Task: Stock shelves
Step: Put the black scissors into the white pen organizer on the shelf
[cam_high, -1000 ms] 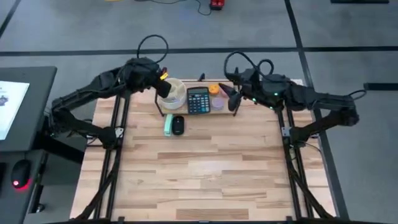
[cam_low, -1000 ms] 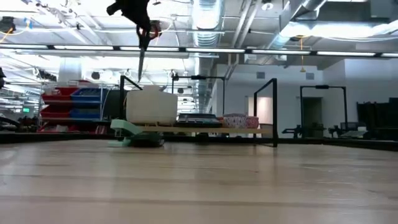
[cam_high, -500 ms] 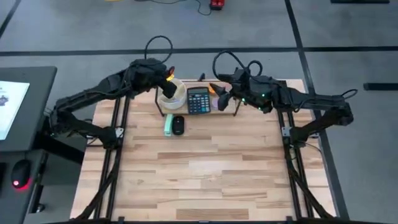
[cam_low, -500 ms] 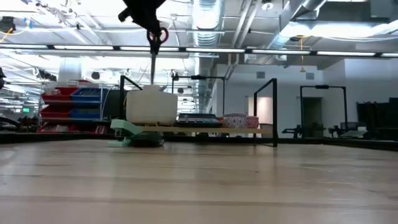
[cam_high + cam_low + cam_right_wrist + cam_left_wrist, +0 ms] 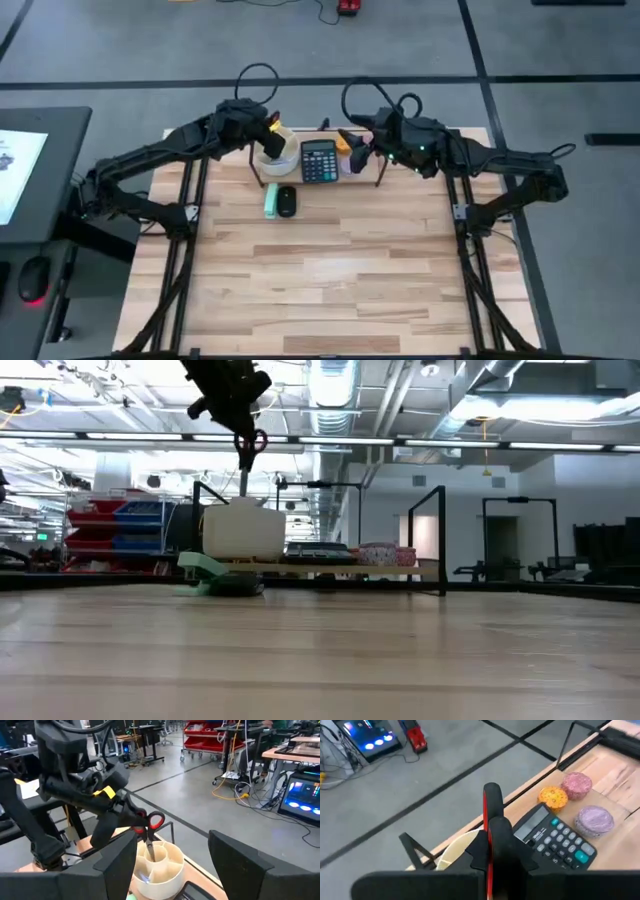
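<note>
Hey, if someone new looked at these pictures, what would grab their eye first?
Red-handled scissors, gripped by the left end effector, point down into a pale round organizer cup at the rack's left end. Beside the cup lies a black calculator.

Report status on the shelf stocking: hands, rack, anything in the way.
Left hand shut on scissors, blades down into cream organizer on rack. Right hand open over rack's right end. Nothing blocking.

You have the shelves (image 5: pixel 318 160) at the table's far edge, twelve o'clock from centre: one low rack, a pale wooden plank lying level, thin black uprights (image 5: pixel 441 540) at both ends, already carrying several items.
</note>
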Available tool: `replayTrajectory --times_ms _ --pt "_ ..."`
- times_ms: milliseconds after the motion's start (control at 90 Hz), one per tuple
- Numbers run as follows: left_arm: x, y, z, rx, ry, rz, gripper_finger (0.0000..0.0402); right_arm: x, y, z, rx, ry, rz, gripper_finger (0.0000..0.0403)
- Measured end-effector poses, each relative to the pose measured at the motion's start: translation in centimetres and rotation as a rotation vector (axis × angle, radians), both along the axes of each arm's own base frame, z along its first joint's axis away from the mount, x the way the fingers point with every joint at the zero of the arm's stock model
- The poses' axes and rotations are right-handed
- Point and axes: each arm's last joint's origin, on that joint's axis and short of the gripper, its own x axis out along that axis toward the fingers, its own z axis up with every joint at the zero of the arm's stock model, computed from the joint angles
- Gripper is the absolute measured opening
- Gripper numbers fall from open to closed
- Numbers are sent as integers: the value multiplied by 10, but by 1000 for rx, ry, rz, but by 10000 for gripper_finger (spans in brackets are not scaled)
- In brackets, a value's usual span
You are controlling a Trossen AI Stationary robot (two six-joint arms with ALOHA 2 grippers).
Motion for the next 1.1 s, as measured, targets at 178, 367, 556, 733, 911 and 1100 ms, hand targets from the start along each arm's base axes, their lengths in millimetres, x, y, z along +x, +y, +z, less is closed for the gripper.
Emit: replayTrajectory --times_ms 178,367,556,733,911,1100 --pt "-2 6 -2 0 4 24 23 0 -1 0 0 0 -3 233" --pt "-2 7 -2 -2 8 27 34 0 -1 0 2 -1 -3 233" --pt "-2 7 -17 -20 51 26 30 0 -1 0 3 -2 -3 233" --pt "-2 7 -30 -42 73 31 30 0 -1 0 3 -2 -3 233" --pt "-1 8 -31 -41 62 41 30 0 -1 0 3 -2 -3 233" --pt "0 9 -27 -21 21 42 42 0 -1 0 3 -2 -3 233"
